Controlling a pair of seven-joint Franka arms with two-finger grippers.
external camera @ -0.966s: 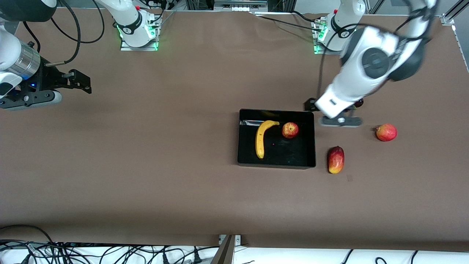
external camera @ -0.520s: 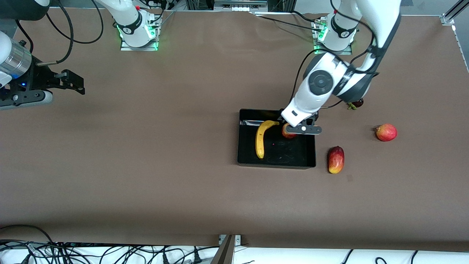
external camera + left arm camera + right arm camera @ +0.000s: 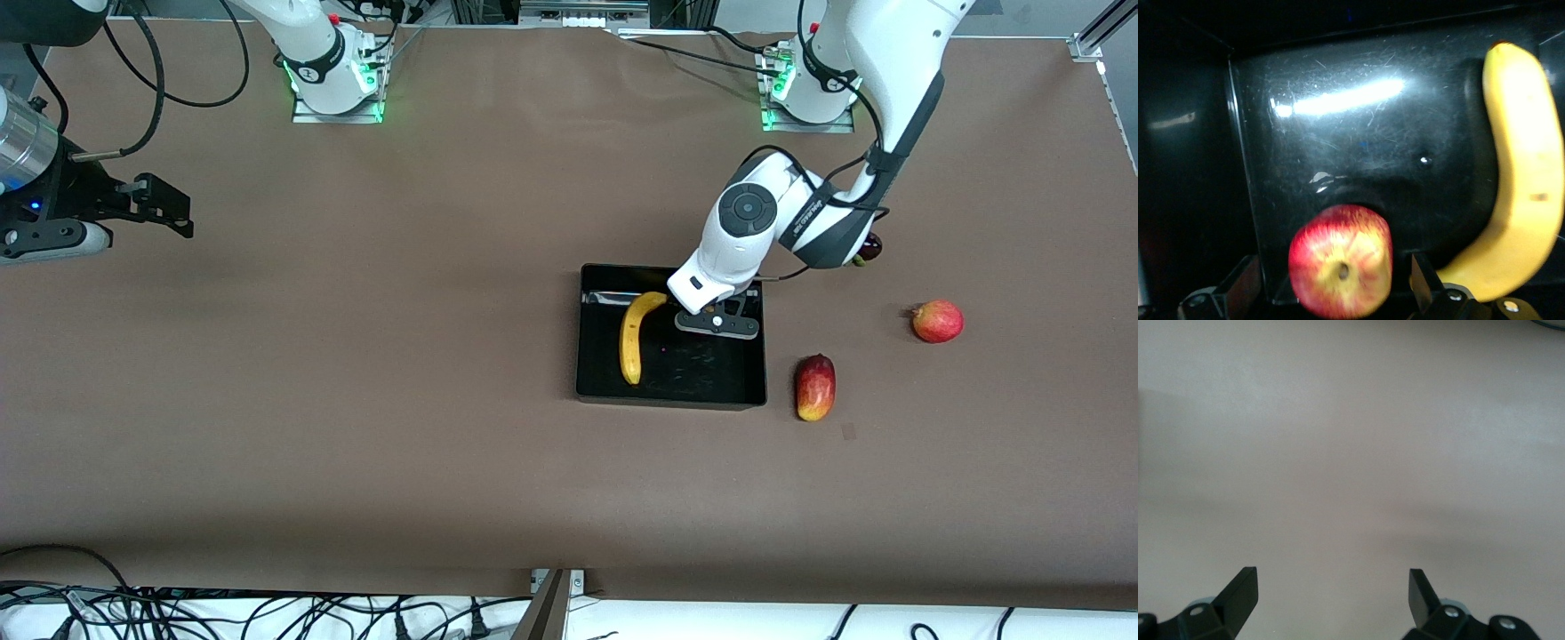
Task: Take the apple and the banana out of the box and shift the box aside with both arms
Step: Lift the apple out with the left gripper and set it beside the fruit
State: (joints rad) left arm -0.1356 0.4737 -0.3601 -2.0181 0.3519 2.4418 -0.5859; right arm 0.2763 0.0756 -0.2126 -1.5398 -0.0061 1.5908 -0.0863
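We are looking at a task that is barely begun: the apple and the banana are both lying in the box, and the box is sitting where it needs clearing from, toward the left arm's end of the surface.

The left gripper is hanging over the box's corner where the apple lies, jaws released and straddling the fruit without touching it, as far as the dim wrist view lets us judge. The right gripper is waiting over bare surface at the right arm's end, jaws released and holding nothing.

Left to do, we are judging: grip and lift out the apple, then the banana, then shift the box with both arms.

For room, the apple is lying close to two box walls, so the jaws are getting little margin there. The banana is lying just beside the apple. Outside the box, a mango is lying just beside the wall and a red fruit is sitting nearer the left arm's end. Wide bare surface is lying toward the right arm's end.
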